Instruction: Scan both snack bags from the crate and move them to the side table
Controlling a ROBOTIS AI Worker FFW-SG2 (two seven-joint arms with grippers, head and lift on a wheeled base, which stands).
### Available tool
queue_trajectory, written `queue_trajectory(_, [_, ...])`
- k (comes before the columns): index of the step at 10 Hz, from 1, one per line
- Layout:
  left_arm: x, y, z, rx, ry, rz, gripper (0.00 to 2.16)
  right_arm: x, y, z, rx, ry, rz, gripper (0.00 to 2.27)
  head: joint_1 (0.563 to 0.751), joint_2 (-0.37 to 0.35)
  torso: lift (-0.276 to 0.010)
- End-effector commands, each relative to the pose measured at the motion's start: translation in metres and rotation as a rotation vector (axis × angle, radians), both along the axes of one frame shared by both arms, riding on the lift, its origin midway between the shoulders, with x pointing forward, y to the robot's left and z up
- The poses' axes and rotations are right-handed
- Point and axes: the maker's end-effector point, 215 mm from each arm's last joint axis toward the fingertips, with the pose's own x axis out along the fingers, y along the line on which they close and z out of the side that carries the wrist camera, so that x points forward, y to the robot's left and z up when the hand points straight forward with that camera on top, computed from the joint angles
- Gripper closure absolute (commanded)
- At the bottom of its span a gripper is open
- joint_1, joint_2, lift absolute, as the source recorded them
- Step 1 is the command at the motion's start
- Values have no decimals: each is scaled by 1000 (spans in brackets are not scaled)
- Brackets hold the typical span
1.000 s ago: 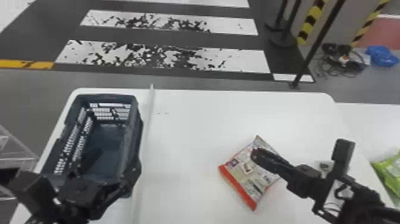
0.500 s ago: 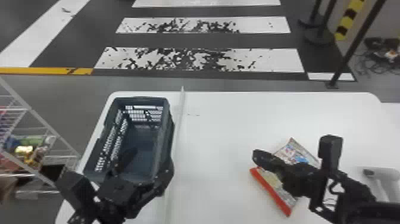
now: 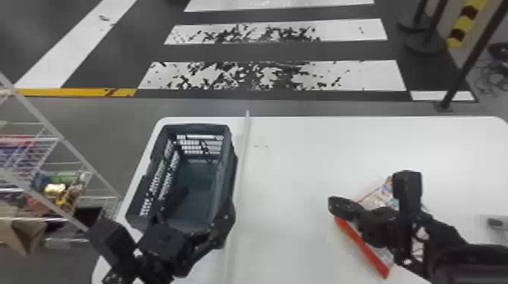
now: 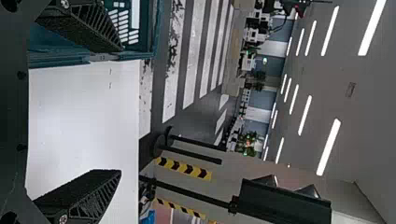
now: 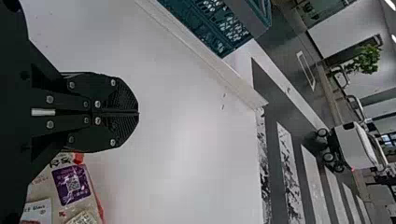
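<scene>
Right tool (image 5: pixel 138 113), pressed together, is hanging near the snack bag (image 5: pixel 72 186); left tool (image 4: pixel 121 110), spread, is hanging well left of it. Opening before lowering would probably aid grasping.

A red-edged snack bag (image 3: pixel 380 196) with a purple label (image 5: pixel 70 183) lies slantwise on the white table (image 3: pixel 295 170), partly hidden from above. A dark, open-topped crate (image 3: pixel 229 162) with latticed walls stands upright near the table's left edge.
</scene>
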Motion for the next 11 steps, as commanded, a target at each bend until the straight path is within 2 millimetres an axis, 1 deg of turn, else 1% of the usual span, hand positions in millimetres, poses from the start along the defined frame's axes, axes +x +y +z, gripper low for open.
queue_trajectory(1, [0, -1, 2, -3, -4, -1, 66, 1, -5, -10, -65, 2, 3, 2243, 695, 145, -29])
queue_trajectory(4, [0, -3, 3, -6, -5, -3, 66, -5, -11, -26, -144, 15, 14, 2243, 695, 132, -29])
queue_trajectory(6, [0, -4, 3, -7, -6, -8, 66, -17, -19, -36, -161, 33, 18, 2243, 695, 122, -29])
queue_trajectory(7, [0, -4, 2, -10, -3, -8, 66, -29, -21, -40, -157, 55, 20, 2243, 695, 118, -29])
queue_trajectory(9, [0, -5, 3, -18, -7, -8, 66, -40, -36, -36, -154, 53, -1, 2243, 695, 113, -29])
queue_trajectory(11, [1, -12, 3, -28, -15, -17, 66, -51, -60, -24, -137, 44, -29, 2243, 695, 87, -29])
